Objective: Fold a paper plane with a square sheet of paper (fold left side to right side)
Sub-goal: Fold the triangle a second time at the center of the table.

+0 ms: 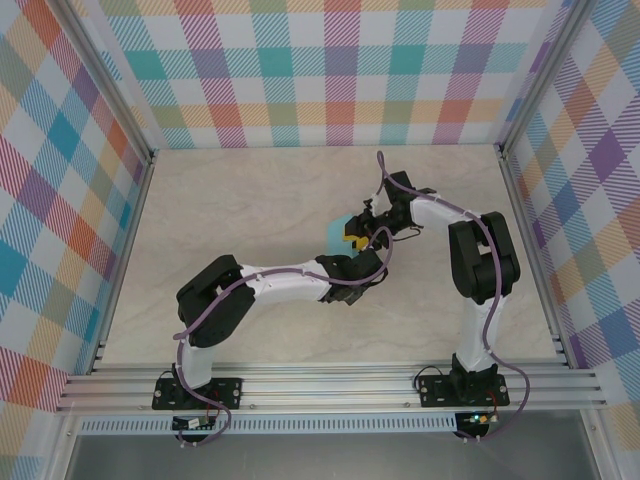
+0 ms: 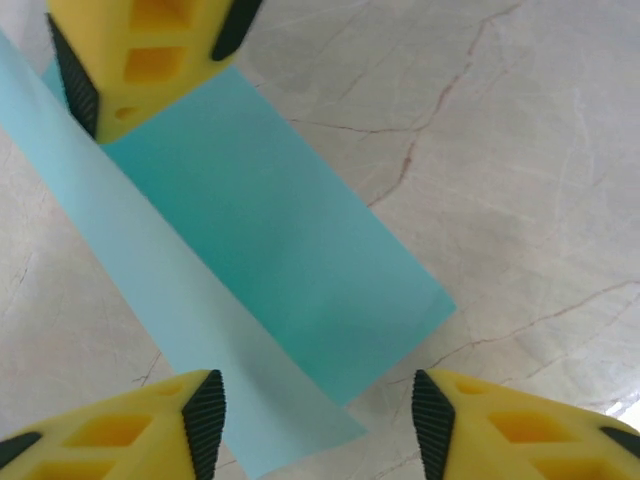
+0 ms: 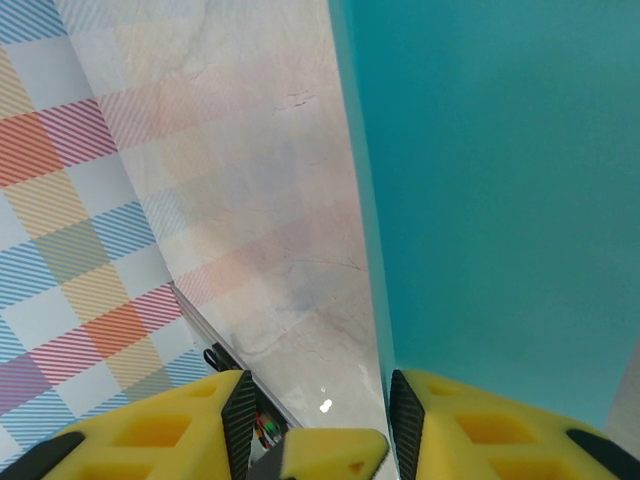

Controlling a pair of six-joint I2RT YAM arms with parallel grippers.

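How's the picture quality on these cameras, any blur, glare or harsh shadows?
Top external: evenly lit and sharp, with soft shadows under the arms. Left wrist: the turquoise paper is crisp, the fingers of the left hand slightly soft. Right wrist: the paper looms close, its edge soft; one small glare dot on the table.

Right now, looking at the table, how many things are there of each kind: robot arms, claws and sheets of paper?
Robot arms: 2, the left arm and the right arm
Claws: 2, the left claw and the right claw, both yellow
Sheets of paper: 1, the turquoise paper sheet
Total: 5
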